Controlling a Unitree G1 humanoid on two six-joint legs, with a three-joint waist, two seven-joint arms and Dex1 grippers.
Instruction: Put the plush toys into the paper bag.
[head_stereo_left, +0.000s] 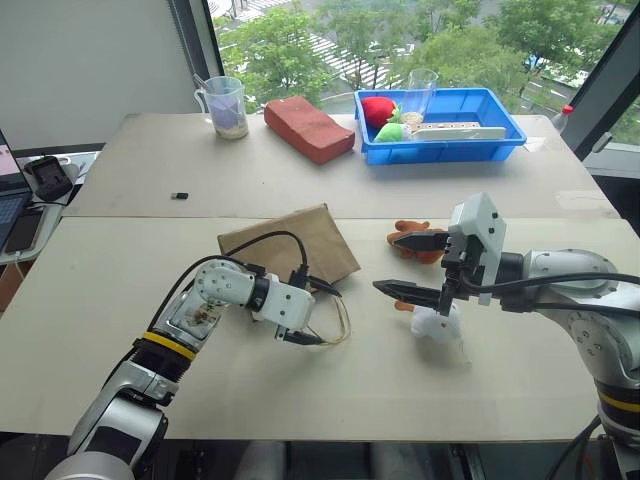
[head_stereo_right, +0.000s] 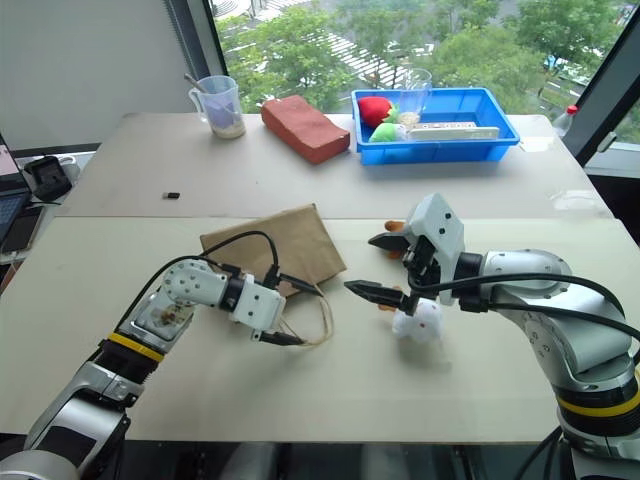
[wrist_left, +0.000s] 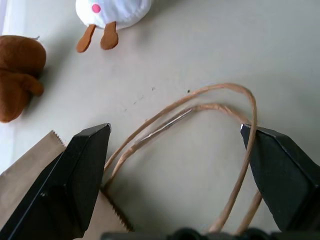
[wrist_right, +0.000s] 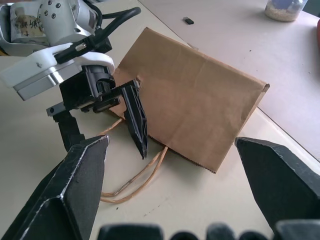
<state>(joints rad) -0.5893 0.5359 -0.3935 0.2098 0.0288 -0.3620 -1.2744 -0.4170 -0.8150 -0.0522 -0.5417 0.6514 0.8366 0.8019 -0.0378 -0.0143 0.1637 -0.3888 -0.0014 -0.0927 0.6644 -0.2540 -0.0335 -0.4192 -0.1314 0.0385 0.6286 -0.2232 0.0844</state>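
Paper bag (head_stereo_left: 290, 243) flat — left arm hides corner | grippers (head_stereo_left: 325, 312) (head_stereo_left: 415, 266) wide, seemingly empty

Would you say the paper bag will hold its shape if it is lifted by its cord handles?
Probably not. The paper bag lies folded flat, so it would likely hang limp and closed. Its thin handles curl loosely, suggesting they flex and could slip.

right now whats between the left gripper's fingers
In the left wrist view, the paper bag's cord handles arch up between the open left gripper's fingers.
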